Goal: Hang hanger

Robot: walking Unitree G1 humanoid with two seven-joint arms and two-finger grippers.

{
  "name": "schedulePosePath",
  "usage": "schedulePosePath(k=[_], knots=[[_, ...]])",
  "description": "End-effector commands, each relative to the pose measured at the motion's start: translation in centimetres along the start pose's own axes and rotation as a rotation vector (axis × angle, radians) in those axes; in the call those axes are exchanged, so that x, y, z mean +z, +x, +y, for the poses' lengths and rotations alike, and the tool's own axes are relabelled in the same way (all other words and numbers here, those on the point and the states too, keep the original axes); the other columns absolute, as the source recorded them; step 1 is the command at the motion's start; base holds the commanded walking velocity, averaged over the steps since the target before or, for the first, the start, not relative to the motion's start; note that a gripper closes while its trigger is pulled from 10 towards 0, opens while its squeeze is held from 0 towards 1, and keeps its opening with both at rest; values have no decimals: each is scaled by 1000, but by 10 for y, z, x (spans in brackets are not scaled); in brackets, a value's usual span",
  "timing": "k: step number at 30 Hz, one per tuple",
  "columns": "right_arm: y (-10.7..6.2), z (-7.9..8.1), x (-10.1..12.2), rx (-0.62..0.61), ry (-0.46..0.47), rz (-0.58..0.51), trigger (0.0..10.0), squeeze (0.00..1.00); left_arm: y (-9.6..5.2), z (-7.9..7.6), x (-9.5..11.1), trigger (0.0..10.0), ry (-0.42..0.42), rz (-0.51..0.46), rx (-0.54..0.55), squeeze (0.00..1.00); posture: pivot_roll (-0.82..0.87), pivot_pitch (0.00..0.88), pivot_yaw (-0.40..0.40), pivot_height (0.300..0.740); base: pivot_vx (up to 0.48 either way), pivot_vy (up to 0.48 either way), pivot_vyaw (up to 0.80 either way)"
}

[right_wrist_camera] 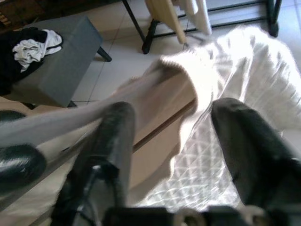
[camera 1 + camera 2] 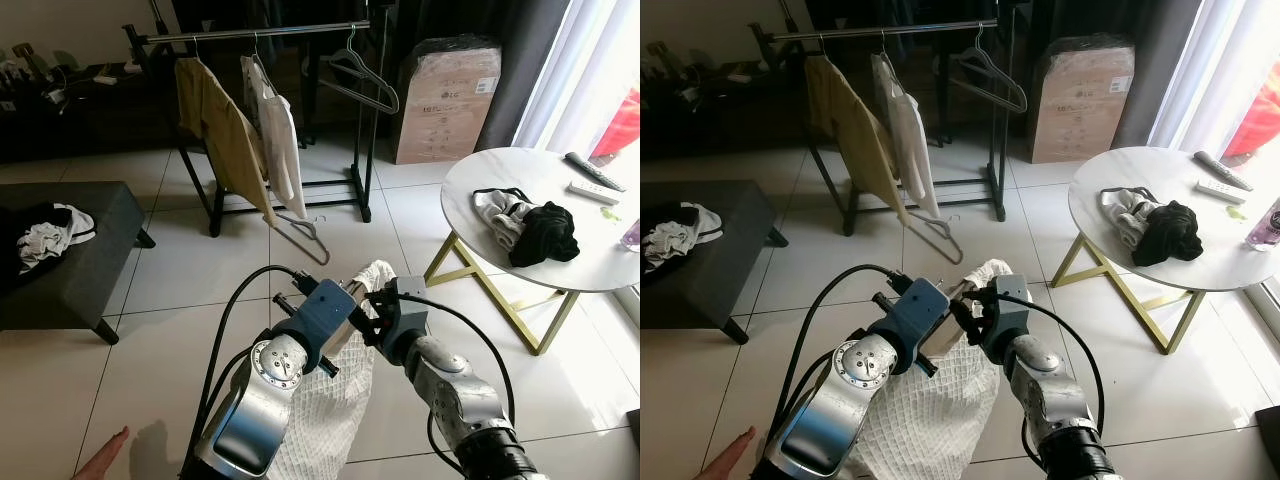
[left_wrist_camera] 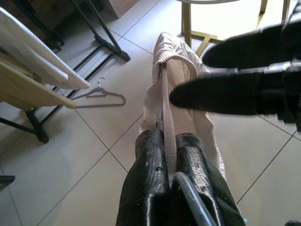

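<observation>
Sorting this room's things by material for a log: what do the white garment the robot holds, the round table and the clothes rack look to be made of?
White garment: soft quilted or knitted fabric, diamond-textured, matte. Round table: pale top with a faint sheen, perhaps marble or an imitation; thin gold legs, likely metal. Clothes rack: slim tubes, dark frame and shiny top rail, probably metal.

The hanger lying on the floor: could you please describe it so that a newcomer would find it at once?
Start at the black clothes rack across the tiled room, where a tan shirt and a white garment hang. Directly beneath their hems lies the floor hanger, just in front of the rack's base. Unlike the empty hanger on the rail, it lies flat on the tiles.
</observation>
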State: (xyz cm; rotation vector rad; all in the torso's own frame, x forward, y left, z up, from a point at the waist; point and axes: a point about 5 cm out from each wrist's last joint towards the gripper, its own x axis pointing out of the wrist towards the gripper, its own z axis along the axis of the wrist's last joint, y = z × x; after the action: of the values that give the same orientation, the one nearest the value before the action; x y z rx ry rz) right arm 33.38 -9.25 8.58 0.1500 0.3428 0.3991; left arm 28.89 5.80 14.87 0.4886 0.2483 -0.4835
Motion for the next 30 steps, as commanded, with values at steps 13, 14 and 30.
schedulePosePath(k=[13, 14, 30], knots=[[4, -22, -3, -193, -106, 7, 10000, 0, -2, -1, 14, 10000, -1, -51, -7, 0, -26, 153, 13, 740, 0, 0, 0], [4, -25, -1, -222, -100, -8, 10000, 0, -2, -1, 15, 10000, -1, -53, -7, 0, -25, 154, 13, 740, 0, 0, 0], [15, -1, -2, -59, -80, 32, 10000, 0, -3, -4, 15, 10000, -3, -52, -17, 0, -25, 164, 13, 740, 0, 0, 0]])
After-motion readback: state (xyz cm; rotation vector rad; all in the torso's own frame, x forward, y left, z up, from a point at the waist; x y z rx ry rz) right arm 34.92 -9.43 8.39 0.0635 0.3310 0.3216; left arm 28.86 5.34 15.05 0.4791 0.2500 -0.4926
